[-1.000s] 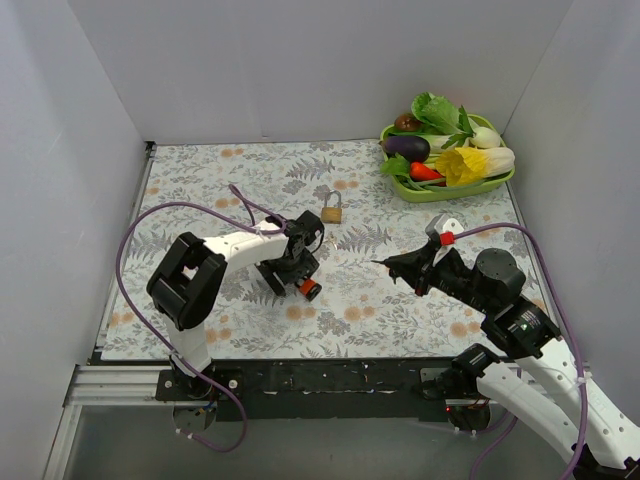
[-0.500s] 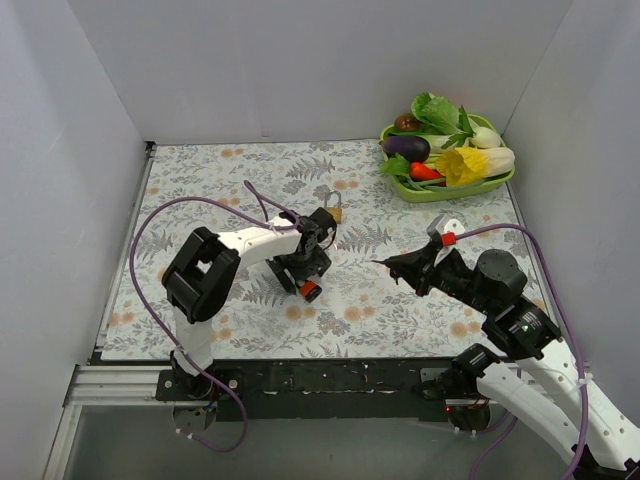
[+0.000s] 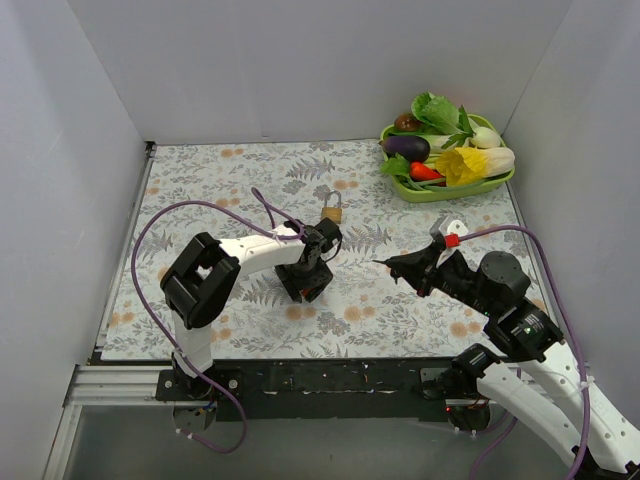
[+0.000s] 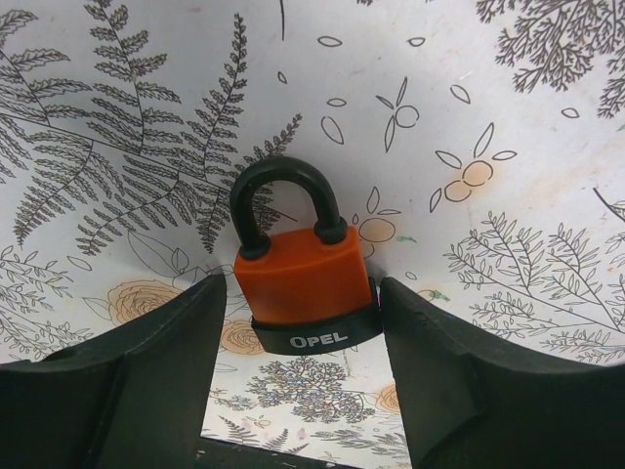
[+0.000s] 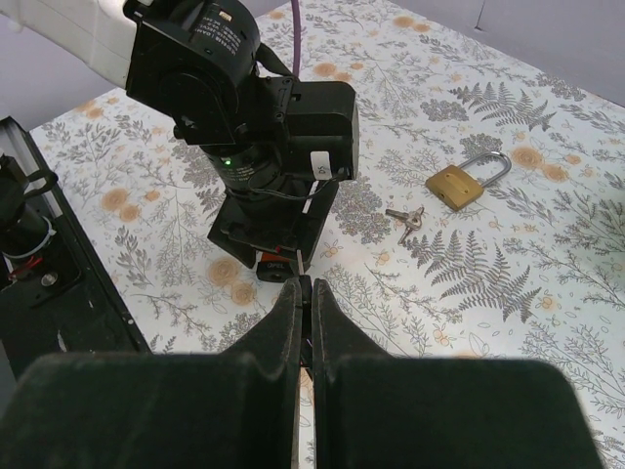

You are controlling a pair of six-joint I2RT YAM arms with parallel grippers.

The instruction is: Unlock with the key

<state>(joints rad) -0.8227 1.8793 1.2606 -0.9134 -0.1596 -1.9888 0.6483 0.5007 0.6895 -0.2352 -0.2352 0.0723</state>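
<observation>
**A:** Top external view: where are the arms standing?
**B:** The left gripper (image 3: 305, 283) is reaching down onto the table (image 3: 200, 180), near the brass padlock (image 3: 331, 212). The right gripper (image 3: 380, 262) is hovering well apart to its right. A green tray (image 3: 440, 195) is sitting in the far right corner.

**A:** Left wrist view: how is the orange padlock (image 4: 303, 278) lying?
**B:** It is lying flat between the fingers (image 4: 146, 381), with its long axis running along them. Its black shackle is pointing away from the wrist, tilting slightly left, and its "OPEL" base is facing the camera. The jaws are standing apart, flanking it; whether they touch it cannot be told.

**A:** Right wrist view?
**B:** The right jaws are pressing together, showing nothing between them. The keys (image 5: 403, 219) are lying just beside the brass padlock, whose shackle is pointing up-right in frame.
</observation>
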